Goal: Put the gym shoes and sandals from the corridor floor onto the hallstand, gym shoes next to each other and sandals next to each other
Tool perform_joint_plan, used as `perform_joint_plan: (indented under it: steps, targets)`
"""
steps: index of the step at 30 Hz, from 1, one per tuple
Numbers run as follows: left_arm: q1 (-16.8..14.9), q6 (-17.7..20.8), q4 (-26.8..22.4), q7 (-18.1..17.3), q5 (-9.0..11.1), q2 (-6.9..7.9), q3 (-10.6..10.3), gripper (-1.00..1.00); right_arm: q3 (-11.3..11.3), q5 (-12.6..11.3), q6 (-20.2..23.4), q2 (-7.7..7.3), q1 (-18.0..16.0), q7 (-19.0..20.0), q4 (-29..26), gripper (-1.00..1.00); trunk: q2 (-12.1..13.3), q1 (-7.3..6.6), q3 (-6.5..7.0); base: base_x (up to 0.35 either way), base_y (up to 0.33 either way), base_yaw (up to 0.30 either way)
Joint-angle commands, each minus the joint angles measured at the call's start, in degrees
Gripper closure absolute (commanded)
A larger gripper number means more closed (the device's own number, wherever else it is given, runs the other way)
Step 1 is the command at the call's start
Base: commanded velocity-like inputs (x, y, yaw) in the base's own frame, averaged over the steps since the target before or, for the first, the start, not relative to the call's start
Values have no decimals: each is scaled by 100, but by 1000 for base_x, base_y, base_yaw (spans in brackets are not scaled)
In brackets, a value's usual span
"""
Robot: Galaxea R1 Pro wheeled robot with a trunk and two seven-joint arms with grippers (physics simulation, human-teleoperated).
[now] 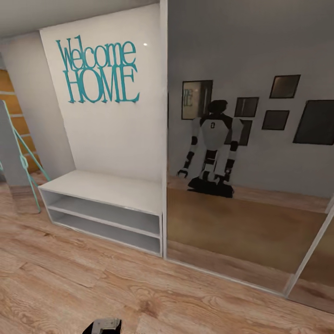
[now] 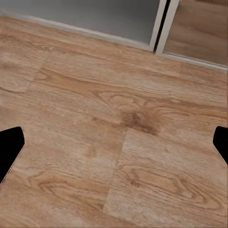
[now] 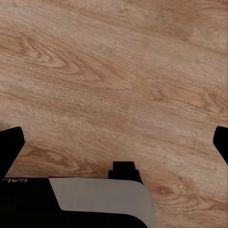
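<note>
Wood-grain corridor floor [image 1: 69,287] is facing an unloaded hallstand [image 1: 106,188] — both grippers spread, holding nothing — likely searching for shoes next.

The hallstand [image 1: 109,204] stands against the wall: a low light-grey unit with a flat top and two open shelf compartments, one above the other, both bare. Its tall white back panel [image 1: 106,120] carries teal "Welcome HOME" lettering [image 1: 98,70]. Just beside it on the right is a large mirror [image 1: 250,148], reflecting the robot [image 1: 211,148] and several dark picture frames [image 1: 278,111]. The corridor floor [image 1: 93,287] of light brown wood-grain planks spreads in front. A teal rope-like frame [image 1: 23,160] leans at the left edge.
</note>
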Motion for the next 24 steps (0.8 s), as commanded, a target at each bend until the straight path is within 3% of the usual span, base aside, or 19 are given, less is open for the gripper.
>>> perform_joint_plan:
  steps: [1,9,24]
  targets:
    - [-5,-20,-34,2,6,-6,4,-100,-4,-2,1,0,0,-2,-5,-100,-3,0,-6,0,0,297]
    - [-5,-24,-24,2,125,-1,18,-100,-4,-2,1,0,-1,-2,1,-100,-3,0,-6,0,0,297]
    - [-5,-18,81,3,139,4,97,-100,-4,-2,1,0,0,-2,3,-100,-3,0,-6,0,0,297]
